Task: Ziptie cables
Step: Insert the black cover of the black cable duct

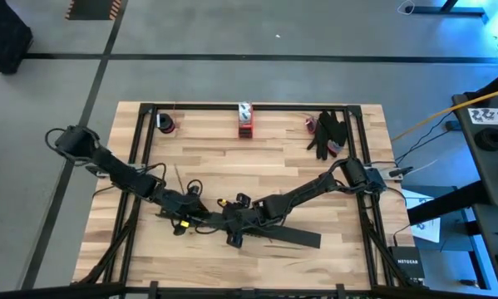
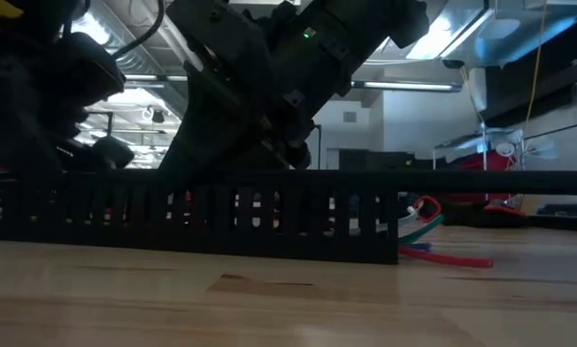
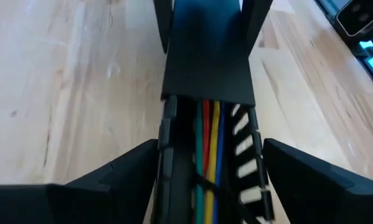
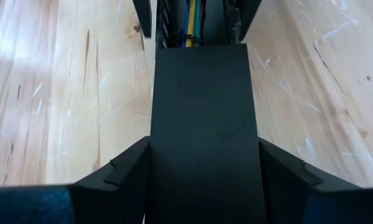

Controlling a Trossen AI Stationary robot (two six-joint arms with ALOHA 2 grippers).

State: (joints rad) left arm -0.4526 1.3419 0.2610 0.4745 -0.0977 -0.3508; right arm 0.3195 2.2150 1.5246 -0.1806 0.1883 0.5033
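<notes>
The left gripper is standing with its fingers spread wide, one on each side of the long black slotted bar, clamping nothing. Its wrist view is looking down into the open channel, where the cables are lying side by side, red, yellow, green and blue, crossed by a thin black tie; a flat black lid is covering the channel farther on. The right gripper is facing it from the other end, fingers also spread, gripping the lid-covered bar between them, with the cables showing beyond the lid's edge.

The high view is showing both grippers meeting near the table's middle, the bar running out to the right. Only the low view is showing the bar's slotted wall broadside, with red, green and white cable ends spilling from its right end onto the wood.

Bare wood is lying open behind the arms. Along the far edge are sitting a red and white object, a small dark item and a black glove-like heap, well apart from the work.
</notes>
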